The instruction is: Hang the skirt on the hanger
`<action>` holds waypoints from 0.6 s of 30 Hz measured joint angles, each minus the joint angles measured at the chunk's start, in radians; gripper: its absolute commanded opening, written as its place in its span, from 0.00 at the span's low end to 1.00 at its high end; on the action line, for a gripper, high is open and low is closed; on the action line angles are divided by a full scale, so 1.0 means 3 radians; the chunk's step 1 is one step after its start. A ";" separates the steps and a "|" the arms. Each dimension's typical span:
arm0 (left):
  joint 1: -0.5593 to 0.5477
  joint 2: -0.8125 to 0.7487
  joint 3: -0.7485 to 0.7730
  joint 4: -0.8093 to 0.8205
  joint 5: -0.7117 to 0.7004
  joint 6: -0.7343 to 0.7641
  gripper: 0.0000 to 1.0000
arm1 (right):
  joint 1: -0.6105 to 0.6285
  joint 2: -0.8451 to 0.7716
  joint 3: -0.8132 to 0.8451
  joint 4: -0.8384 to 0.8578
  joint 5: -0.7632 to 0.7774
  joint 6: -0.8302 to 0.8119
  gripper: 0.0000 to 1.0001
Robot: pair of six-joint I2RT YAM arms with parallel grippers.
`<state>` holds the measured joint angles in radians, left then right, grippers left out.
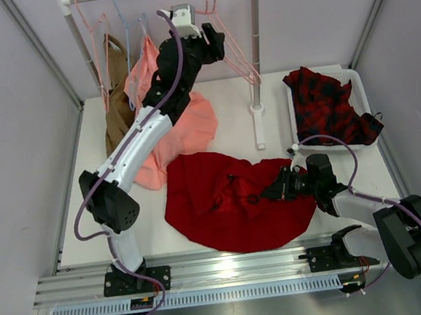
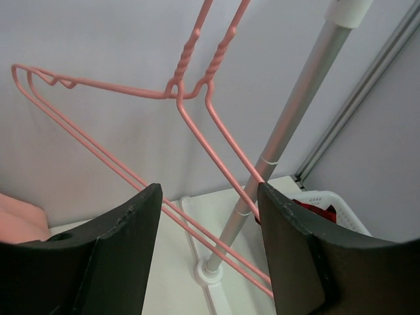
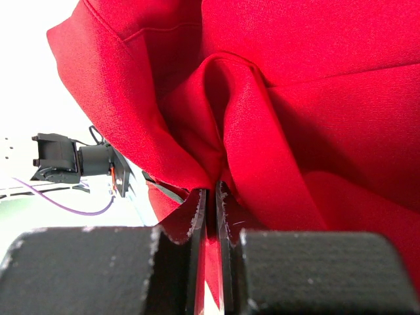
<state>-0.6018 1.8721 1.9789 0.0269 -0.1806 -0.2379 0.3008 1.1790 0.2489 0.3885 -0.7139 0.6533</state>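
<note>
Aloft, left claw (image 2: 209, 200) spread near hanger (image 2: 182, 62); right claw (image 3: 211, 197) pinches skirt (image 3: 295, 98) fold.

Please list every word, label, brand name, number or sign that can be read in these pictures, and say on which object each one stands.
There is no readable text in any view. The red skirt, the pink wire hangers, the rack pole, the white basket and the arms show no writing. If the arm bases carry any marking, it is too small to read.
</note>
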 measured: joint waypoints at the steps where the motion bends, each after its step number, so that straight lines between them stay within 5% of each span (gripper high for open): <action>1: -0.0018 0.0048 0.0036 -0.0011 -0.0048 0.0008 0.65 | 0.0000 0.0000 0.0000 0.0000 -0.0001 0.0000 0.00; 18: -0.0211 0.0350 0.0314 -0.0170 -0.0646 0.0036 0.62 | 0.0001 0.0014 0.0000 0.0022 -0.0006 0.0000 0.00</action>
<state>-0.6651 1.9770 2.0731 -0.0242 -0.3744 -0.2272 0.3012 1.1831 0.2489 0.3950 -0.7158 0.6533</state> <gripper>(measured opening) 0.628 0.093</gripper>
